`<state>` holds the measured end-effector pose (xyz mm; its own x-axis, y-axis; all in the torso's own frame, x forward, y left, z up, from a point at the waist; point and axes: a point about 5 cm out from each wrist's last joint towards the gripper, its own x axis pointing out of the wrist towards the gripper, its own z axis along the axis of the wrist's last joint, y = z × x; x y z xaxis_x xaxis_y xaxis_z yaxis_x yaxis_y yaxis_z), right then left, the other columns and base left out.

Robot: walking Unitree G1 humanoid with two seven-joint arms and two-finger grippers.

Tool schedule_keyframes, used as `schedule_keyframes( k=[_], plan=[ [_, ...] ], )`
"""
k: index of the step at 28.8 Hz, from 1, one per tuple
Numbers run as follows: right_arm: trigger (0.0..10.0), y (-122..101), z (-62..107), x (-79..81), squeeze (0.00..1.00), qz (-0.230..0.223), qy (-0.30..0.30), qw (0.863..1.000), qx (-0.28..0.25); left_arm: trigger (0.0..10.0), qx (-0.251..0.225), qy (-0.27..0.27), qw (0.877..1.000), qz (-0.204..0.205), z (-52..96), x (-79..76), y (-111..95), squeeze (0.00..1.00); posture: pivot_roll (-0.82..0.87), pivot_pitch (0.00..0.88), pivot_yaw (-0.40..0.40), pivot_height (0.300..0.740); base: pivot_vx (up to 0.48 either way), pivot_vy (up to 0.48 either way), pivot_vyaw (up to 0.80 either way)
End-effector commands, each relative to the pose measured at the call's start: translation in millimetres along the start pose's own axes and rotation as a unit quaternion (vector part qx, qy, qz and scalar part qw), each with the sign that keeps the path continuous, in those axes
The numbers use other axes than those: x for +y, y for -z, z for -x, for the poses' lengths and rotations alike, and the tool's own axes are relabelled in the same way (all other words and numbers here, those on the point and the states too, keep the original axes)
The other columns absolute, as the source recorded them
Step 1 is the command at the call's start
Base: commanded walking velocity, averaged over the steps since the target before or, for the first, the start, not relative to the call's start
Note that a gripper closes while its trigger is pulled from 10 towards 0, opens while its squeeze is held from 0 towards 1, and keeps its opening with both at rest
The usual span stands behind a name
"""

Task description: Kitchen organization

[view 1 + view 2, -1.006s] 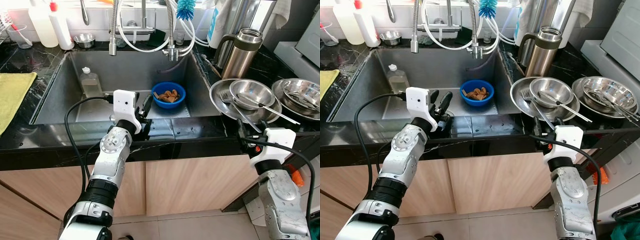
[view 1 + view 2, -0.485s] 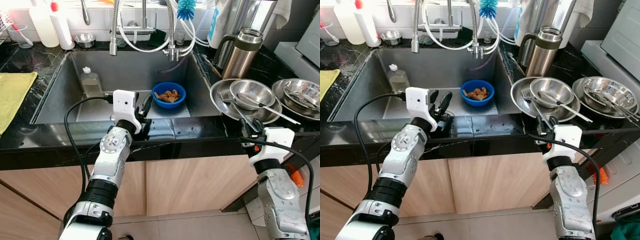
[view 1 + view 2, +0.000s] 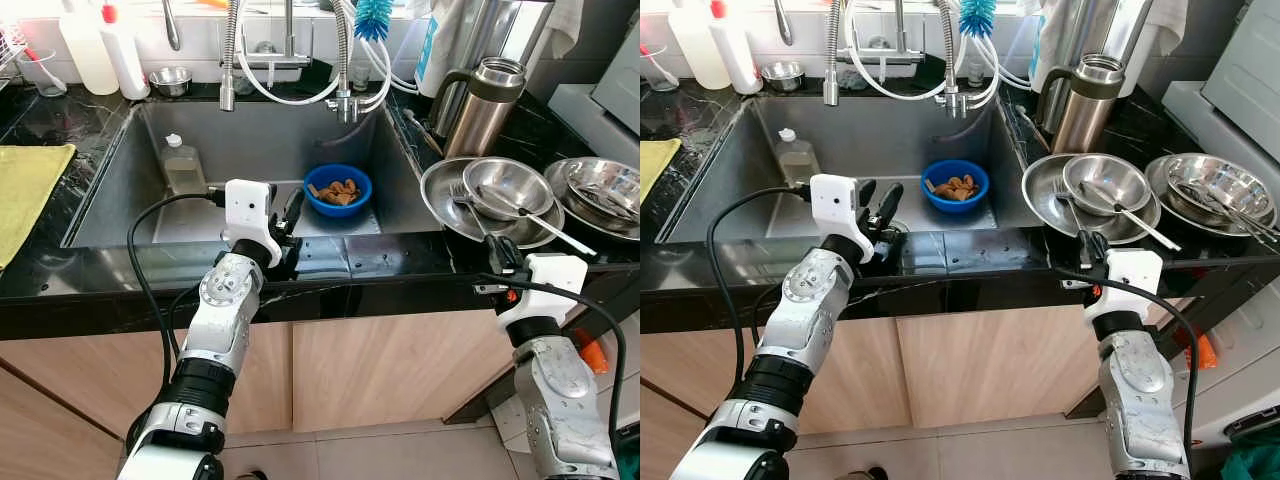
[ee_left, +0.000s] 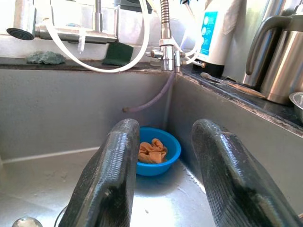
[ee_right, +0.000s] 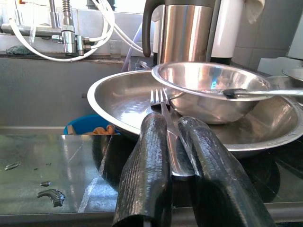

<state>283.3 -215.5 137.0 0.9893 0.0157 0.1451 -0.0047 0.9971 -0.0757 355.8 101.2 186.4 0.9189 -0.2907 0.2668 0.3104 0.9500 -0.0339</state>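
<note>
A steel fork lies with its tines on a wide steel plate on the black counter, right of the sink. My right gripper sits at the plate's near rim, shut on the fork's handle. On the plate rests a smaller steel bowl with a spoon in it. A blue bowl holding brown scraps stands in the sink. My left gripper hovers open over the sink's front edge, pointing at the blue bowl, with nothing between its fingers.
A steel thermos stands behind the plate. More steel bowls are stacked at the far right. A bottle stands in the sink's left corner. Faucet hoses hang above it. A yellow cloth lies on the left counter.
My right gripper has stayed at the plate's rim and closed round the fork's handle. The left arm has stayed put.
</note>
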Motion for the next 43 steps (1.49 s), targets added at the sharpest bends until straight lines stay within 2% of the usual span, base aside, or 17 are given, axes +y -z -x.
schedule_keyframes(
  k=[1,15,16,17,34,38,39,41,43],
  plan=[
    [0.0,-3,-3.3,2.8,0.0,-0.002,-0.007,1.0,-0.005,10.0,-0.001,0.001,1.0,-0.004,-1.3,-0.3,-3,0.0,0.11,0.107,-0.063,0.74,0.0,0.0,0.0],
    [0.0,-18,-10.1,12.9,0.0,-0.009,-0.038,0.999,-0.035,10.0,-0.004,-0.004,1.0,-0.006,-1.4,0.0,-4,0.0,0.11,0.105,-0.067,0.74,0.0,0.0,0.0],
    [1.2,-20,-10.3,14.2,0.0,-0.008,-0.04,0.998,-0.037,10.0,-0.004,-0.004,1.0,-0.006,-1.2,-0.1,-4,0.0,0.11,0.105,-0.068,0.74,0.0,0.0,0.0],
    [10.0,-21,-10.8,14.7,0.0,-0.008,-0.04,0.998,-0.04,10.0,-0.004,-0.004,1.0,-0.006,-1.2,-0.1,-3,0.0,0.11,0.105,-0.068,0.74,0.0,0.0,0.0],
    [10.0,-47,-15.7,23.8,0.0,0.001,-0.051,0.996,-0.08,10.0,-0.01,-0.003,1.0,0.009,-3.3,-2.6,-6,0.0,0.11,0.087,-0.07,0.74,0.0,0.0,0.0],
    [10.0,-51,-15.1,30.6,0.0,-0.018,-0.088,0.992,-0.086,10.0,0.005,0.002,0.999,0.042,-5.6,-5.2,-4,0.0,0.11,0.076,-0.071,0.74,0.0,0.0,0.0],
    [10.0,-52,-14.8,31.1,0.0,-0.019,-0.098,0.991,-0.087,10.0,0.01,0.0,0.997,0.076,-8.7,-5.4,-6,0.0,0.11,0.076,-0.071,0.74,0.0,0.0,0.0],
    [10.0,-52,-14.4,30.6,0.0,-0.02,-0.102,0.991,-0.087,10.0,0.011,-0.001,0.995,0.098,-11.3,-5.1,-8,0.0,0.11,0.079,-0.072,0.74,0.0,0.0,0.0],
    [10.0,-55,-13.0,31.0,0.0,-0.033,-0.113,0.989,-0.094,10.0,0.011,0.001,0.989,0.15,-17.1,-4.7,-14,0.0,0.11,0.08,-0.072,0.74,0.0,0.0,0.0]
  ],
)
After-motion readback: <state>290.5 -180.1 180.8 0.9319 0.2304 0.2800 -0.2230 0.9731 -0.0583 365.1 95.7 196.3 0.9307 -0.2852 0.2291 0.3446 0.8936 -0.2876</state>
